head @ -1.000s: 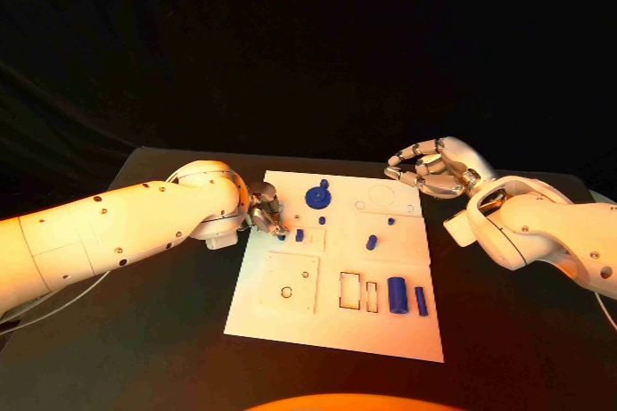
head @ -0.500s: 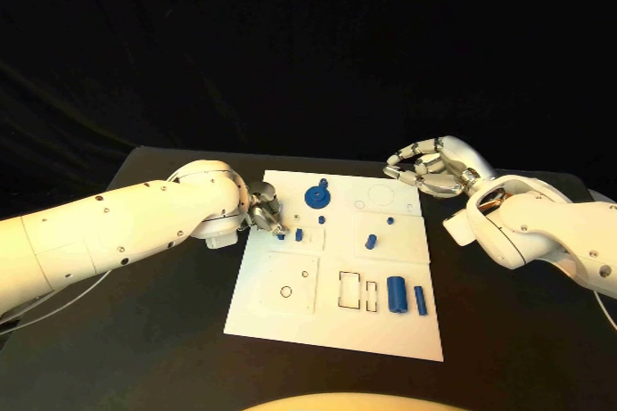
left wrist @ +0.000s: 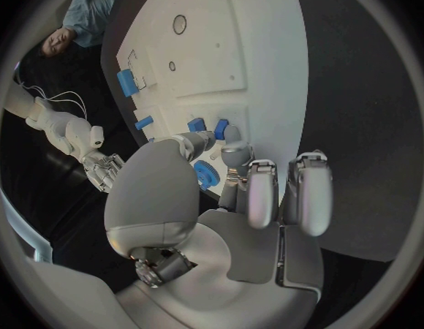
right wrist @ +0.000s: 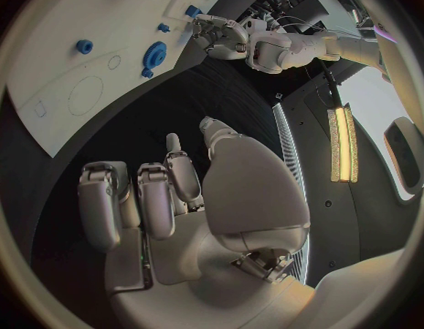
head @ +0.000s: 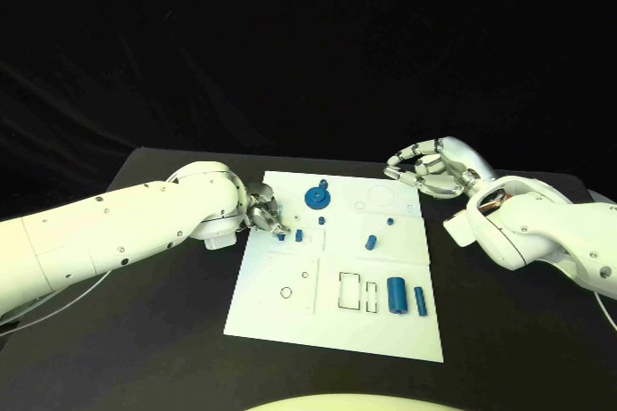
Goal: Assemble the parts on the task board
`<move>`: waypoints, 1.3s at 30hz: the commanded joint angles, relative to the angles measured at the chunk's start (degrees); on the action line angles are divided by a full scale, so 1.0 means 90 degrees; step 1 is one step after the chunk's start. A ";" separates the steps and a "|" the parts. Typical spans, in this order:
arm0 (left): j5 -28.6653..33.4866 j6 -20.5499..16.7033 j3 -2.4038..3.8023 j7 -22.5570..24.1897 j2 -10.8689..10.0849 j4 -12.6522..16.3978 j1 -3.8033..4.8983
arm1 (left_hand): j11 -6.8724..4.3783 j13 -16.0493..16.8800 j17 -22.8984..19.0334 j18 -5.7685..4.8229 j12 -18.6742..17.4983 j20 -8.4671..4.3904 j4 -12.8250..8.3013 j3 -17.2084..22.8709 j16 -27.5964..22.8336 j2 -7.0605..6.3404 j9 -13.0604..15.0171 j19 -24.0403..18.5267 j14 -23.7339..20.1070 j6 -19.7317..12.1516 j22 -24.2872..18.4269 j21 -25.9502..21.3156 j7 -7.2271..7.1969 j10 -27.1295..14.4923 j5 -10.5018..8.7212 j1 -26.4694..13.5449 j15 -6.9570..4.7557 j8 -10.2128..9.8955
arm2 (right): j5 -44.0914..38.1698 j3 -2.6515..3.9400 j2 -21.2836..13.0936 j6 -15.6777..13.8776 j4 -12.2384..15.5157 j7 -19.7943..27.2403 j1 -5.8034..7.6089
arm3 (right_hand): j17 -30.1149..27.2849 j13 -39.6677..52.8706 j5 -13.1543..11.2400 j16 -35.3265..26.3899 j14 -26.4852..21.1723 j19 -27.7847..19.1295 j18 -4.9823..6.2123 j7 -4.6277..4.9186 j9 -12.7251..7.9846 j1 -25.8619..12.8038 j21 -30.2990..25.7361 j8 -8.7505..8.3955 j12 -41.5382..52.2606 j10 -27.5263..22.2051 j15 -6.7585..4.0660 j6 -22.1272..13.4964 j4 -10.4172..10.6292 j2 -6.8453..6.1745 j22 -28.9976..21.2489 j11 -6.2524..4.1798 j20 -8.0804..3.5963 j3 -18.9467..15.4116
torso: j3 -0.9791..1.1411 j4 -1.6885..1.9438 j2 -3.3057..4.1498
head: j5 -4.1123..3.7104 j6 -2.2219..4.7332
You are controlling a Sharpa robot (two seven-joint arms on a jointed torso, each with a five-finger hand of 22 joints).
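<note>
Head view: left robot hand (head: 265, 211) hovers over small blue parts (head: 282, 236) at the task board (head: 337, 317); right robot hand (head: 431, 168) hovers curled, empty.

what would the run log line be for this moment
left hand: fingers at small blue parts, board's left edge | right hand: raised past task board far corner, holds nothing | blue gear: on board

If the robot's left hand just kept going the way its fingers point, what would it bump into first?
Probably the small blue parts standing on the task board just ahead of the left hand. Its fingertips already look very near them, though depth is hard to judge.
</note>
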 commanded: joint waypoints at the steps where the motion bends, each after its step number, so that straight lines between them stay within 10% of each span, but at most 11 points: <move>1: 0.0053 0.0005 -0.0004 -0.0040 0.0001 -0.0009 -0.0009 | -0.0019 0.0006 0.1205 -0.0051 0.0035 0.0004 0.0078 -0.0157 0.0024 0.0019 -0.0009 0.0049 0.0561 0.0017 0.0769 0.0024 0.0036 0.0021 -0.0013 -0.0111 -0.0042 -0.0025 | -0.0060 0.0000 0.0000 0.0044 0.0005 0.0060 -0.0004 | 0.0814 0.0010 0.0033 -0.0039 0.0460 0.0325 0.0100 -0.0016 -0.0011 -0.0054 -0.0029 0.0021 -0.0038 -0.0026 -0.0046 0.0012 -0.0010 -0.0004 0.1314 -0.0036 -0.0031 -0.0030 | -0.0003 -0.0004 0.0003 | -0.0005 0.0010; 17: 0.0088 -0.0281 0.0002 0.0007 -0.0031 -0.0033 -0.0015 | -0.0015 0.0062 0.1242 -0.0055 0.0069 -0.0003 0.0118 -0.0884 0.0048 0.0199 -0.0041 0.0066 0.0571 0.0071 0.0790 0.0029 0.0040 0.0045 -0.0002 -0.0527 -0.0039 -0.0064 | -0.0060 0.0000 0.0002 0.0043 -0.0002 0.0070 -0.0005 | 0.0814 0.0010 0.0033 -0.0039 0.0460 0.0325 0.0100 -0.0016 -0.0011 -0.0054 -0.0029 0.0021 -0.0038 -0.0026 -0.0046 0.0012 -0.0010 -0.0004 0.1314 -0.0036 -0.0031 -0.0030 | -0.0003 0.0002 0.0004 | -0.0032 0.0000; 28: 0.0656 -0.1237 0.0033 0.0663 -0.0100 0.0033 -0.0013 | 0.0055 -0.0472 0.0938 0.0032 -0.0350 0.0006 0.0120 -0.1267 -0.0108 0.0242 -0.0059 -0.0211 0.0484 -0.0107 0.0453 -0.0154 0.0116 -0.0298 0.0003 -0.0770 0.0016 -0.0144 | -0.0059 0.0000 -0.0005 0.0027 -0.0004 0.0077 -0.0006 | 0.0806 0.0006 0.0034 -0.0043 0.0458 0.0316 0.0104 -0.0016 -0.0012 -0.0061 -0.0042 0.0021 -0.0042 -0.0029 -0.0046 0.0008 -0.0009 -0.0004 0.1305 -0.0036 -0.0032 -0.0034 | 0.0006 0.0003 -0.0001 | -0.0041 0.0030; 32: 0.0905 -0.1860 0.0035 0.1365 -0.0117 0.0053 -0.0012 | 0.0179 -0.1511 0.0510 0.0178 -0.1193 0.0056 0.0109 -0.1412 -0.0367 0.0306 -0.0082 -0.0711 0.0338 -0.0407 -0.0152 -0.0515 0.0248 -0.0998 0.0035 -0.0693 0.0120 -0.0254 | -0.0059 0.0000 -0.0014 0.0020 -0.0001 0.0076 -0.0006 | 0.0806 0.0006 0.0034 -0.0043 0.0458 0.0316 0.0104 -0.0016 -0.0012 -0.0061 -0.0042 0.0021 -0.0042 -0.0029 -0.0046 0.0008 -0.0009 -0.0004 0.1305 -0.0036 -0.0032 -0.0034 | 0.0009 0.0004 -0.0003 | -0.0049 0.0040; 34: 0.0933 -0.2119 0.0035 0.1763 -0.0122 0.0074 -0.0012 | 0.0456 -0.1740 -0.1036 0.0494 -0.1590 0.0214 0.0067 -0.1371 -0.1407 0.0275 -0.0167 -0.1993 -0.0421 -0.1032 -0.1606 -0.1492 0.0544 -0.1748 0.0058 -0.0136 0.0361 -0.0478 | -0.0059 0.0000 -0.0018 0.0018 0.0000 0.0075 -0.0006 | 0.0806 0.0006 0.0034 -0.0043 0.0458 0.0316 0.0104 -0.0016 -0.0012 -0.0061 -0.0042 0.0021 -0.0042 -0.0029 -0.0046 0.0008 -0.0009 -0.0004 0.1305 -0.0036 -0.0032 -0.0034 | 0.0008 0.0003 -0.0001 | -0.0060 0.0045; 39: 0.0406 -0.2680 0.0017 0.2955 -0.0114 0.0203 -0.0017 | 0.0751 -0.2157 -0.2448 0.0781 -0.2146 0.0506 -0.0246 -0.0939 -0.2441 0.0146 -0.0439 -0.3264 -0.1459 -0.1512 -0.3006 -0.2655 0.0844 -0.2735 0.0055 0.1358 0.0647 -0.0736 | -0.0059 0.0000 -0.0033 0.0015 0.0000 0.0073 -0.0005 | 0.0799 0.0006 0.0035 -0.0046 0.0456 0.0312 0.0106 -0.0015 -0.0014 -0.0070 -0.0048 0.0022 -0.0040 -0.0028 -0.0046 0.0005 -0.0008 -0.0001 0.1301 -0.0036 -0.0032 -0.0037 | -0.0001 0.0005 0.0007 | -0.0089 0.0071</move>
